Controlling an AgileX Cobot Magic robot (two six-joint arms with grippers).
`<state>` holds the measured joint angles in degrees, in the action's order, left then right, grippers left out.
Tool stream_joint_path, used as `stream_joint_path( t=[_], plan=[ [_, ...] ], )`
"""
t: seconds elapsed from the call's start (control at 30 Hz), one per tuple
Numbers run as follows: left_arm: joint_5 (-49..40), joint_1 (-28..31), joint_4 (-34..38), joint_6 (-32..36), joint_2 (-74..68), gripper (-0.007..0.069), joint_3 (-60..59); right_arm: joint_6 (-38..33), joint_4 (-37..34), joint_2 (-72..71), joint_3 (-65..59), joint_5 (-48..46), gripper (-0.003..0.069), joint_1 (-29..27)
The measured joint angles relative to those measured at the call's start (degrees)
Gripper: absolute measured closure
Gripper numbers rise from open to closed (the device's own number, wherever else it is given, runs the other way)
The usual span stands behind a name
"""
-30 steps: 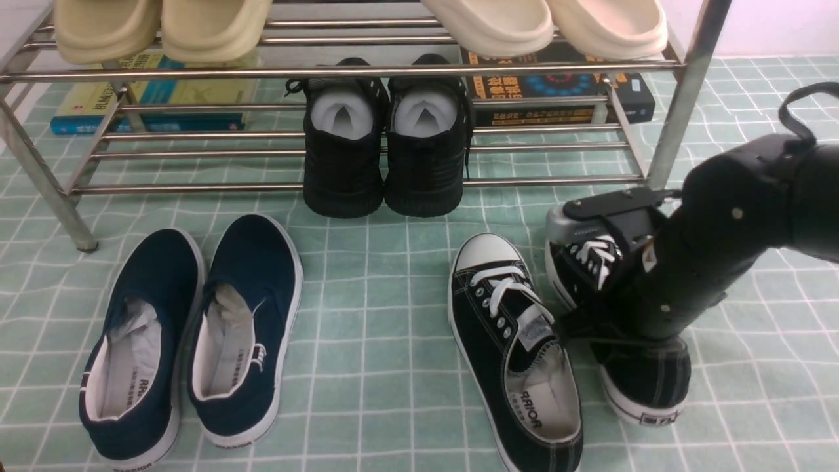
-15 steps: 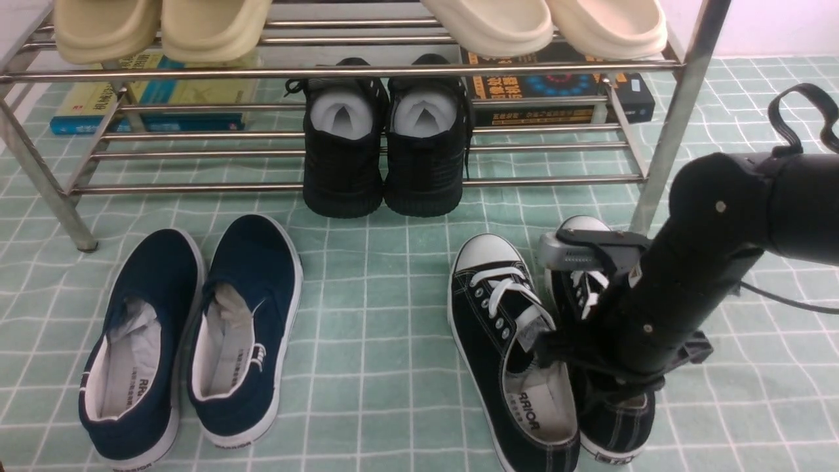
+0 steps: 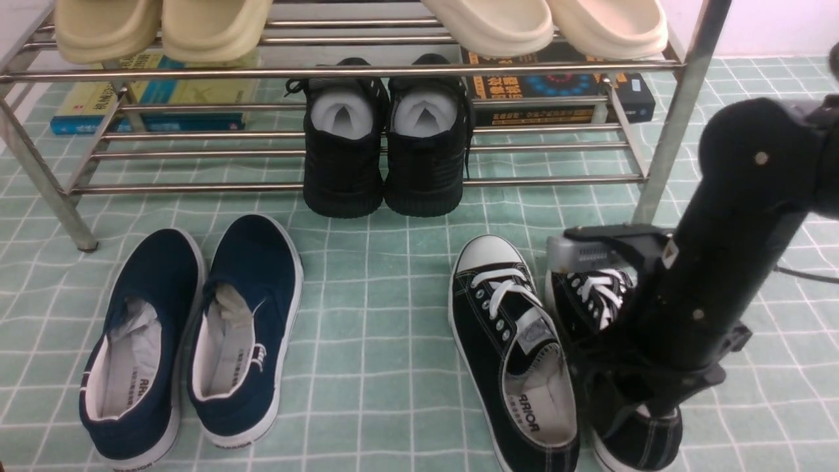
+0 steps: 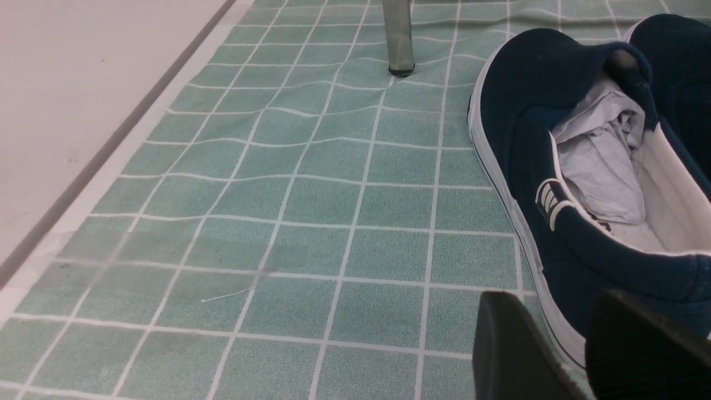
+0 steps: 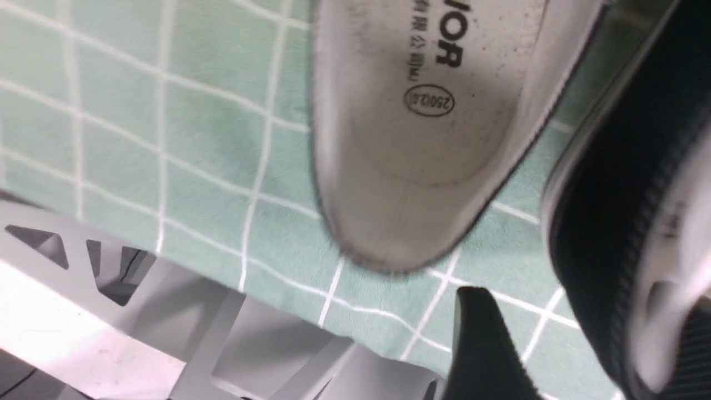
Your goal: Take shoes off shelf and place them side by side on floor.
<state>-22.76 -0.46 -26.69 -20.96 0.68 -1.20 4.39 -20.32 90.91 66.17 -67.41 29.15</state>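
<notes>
— Black canvas shoes (image 3: 511, 347) sit side by side on the floor (image 3: 367, 367), off the shelf (image 3: 196, 188). In the front view the right arm (image 3: 721, 262) covers one heel.
— Left wrist view: the left gripper (image 4: 555, 333) gapes, empty (a navy slip-on (image 4: 533, 139) beside it). Right wrist view: the right gripper (image 5: 586, 316) is spread wide, astride that heel.

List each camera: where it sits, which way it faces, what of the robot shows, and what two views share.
Front: between the arms, facing forward and down at the shelf, floor and laced sneakers; right arm shows.
Left wrist: low over the floor, facing a navy slip-on and shelf leg; left fingers show.
Right wrist: above the floor, looking down into one of the laced sneakers; right fingers show.
Shared: front and left wrist both see that slip-on and leg.
</notes>
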Motion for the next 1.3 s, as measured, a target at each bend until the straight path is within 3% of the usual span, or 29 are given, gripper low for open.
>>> stream_joint_path(
  t=[0.23, 0.6, 0.73, 1.0, 1.13, 1.3],
  plan=[
    [-0.02, 0.0, 0.0, 0.0, 0.0, 0.0382, 0.0, -0.65, 4.27, -14.62, 0.0, -2.5, 0.0337, 0.0],
    [-0.02, 0.0, 0.0, 0.0, 0.0, 0.0383, 0.0, -0.7, 11.77, -42.79, -2.64, -3.46, 0.0611, 0.0],
    [-0.02, 0.0, 0.0, 0.0, 0.0, 0.0383, 0.0, -0.7, 11.82, -52.47, -11.29, 9.13, 0.0667, 0.0],
    [-0.07, 0.0, 0.0, 0.0, 0.0, 0.0382, 0.0, -0.71, 11.82, -60.57, -33.89, 42.37, 0.0673, 0.0],
    [-0.07, 0.0, 0.0, 0.0, 0.0, 0.0382, 0.0, -0.76, 11.82, -60.67, -38.64, 49.64, 0.0672, 0.0],
    [-0.07, 0.0, 0.0, 0.0, 0.0, 0.0382, 0.0, -0.76, 11.82, -60.67, -41.81, 50.85, 0.067, 0.36]
  ],
)
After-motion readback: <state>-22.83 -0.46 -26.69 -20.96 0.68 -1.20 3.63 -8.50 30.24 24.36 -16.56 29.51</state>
